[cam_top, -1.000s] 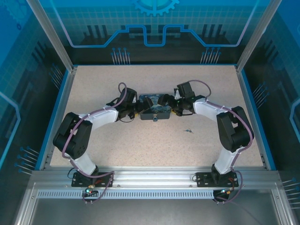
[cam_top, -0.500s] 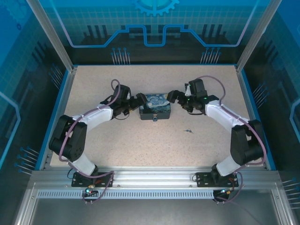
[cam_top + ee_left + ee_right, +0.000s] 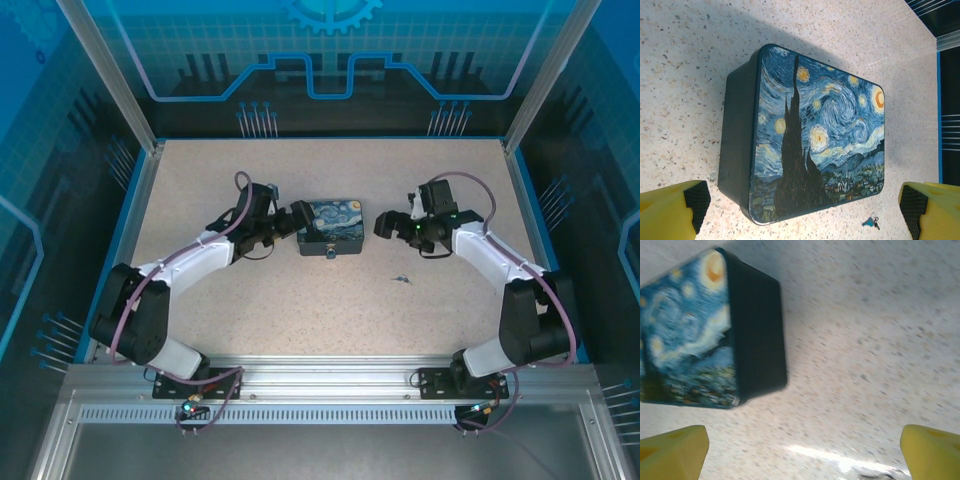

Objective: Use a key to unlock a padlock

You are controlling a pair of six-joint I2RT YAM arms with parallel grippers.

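Observation:
The tiny bluish key point(image 3: 869, 222) lies on the speckled table past the front right corner of the night-sky box point(image 3: 820, 130). A thin grey piece touches it. From above they read as one small speck, the key point(image 3: 401, 279), right of and nearer than the box point(image 3: 335, 222). My left gripper point(image 3: 303, 215) is open at the box's left side, and its midpoint point(image 3: 805, 200) falls over the lid. My right gripper point(image 3: 383, 226) is open to the right of the box point(image 3: 685, 340), with bare table at its midpoint point(image 3: 804, 445).
A small round fitting point(image 3: 329, 252) sticks out of the box's front wall. Blue rails point(image 3: 120, 250) edge the table on both sides, and a glass panel stands at the back. The right wrist view is blurred by motion.
Both grippers have drawn back from the box, which they were crowding a second ago. The right gripper swung right and stands apart from it. The left one retreated slightly left. The box stayed put.

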